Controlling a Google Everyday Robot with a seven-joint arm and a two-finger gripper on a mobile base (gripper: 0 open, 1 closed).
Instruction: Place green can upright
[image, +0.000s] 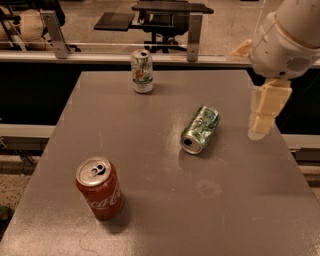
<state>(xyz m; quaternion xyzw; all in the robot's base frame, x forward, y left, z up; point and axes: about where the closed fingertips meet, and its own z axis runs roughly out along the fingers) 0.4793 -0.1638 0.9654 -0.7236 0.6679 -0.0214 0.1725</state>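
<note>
The green can (200, 129) lies on its side near the middle of the table (150, 220), mouth toward the camera. 2 others stand upright: a white can (142, 71) at the back and a red can (99, 188) in front. The gripper (262, 125) hangs over the right edge, apart from the green can; it is open.

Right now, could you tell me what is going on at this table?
A robot arm's gripper hangs over the right edge of the grey table, to the right of the green can and not touching it. The green can lies on its side near the middle, not yet set upright. A white can stands at the far edge, and a red Coca-Cola can stands front left.
</note>
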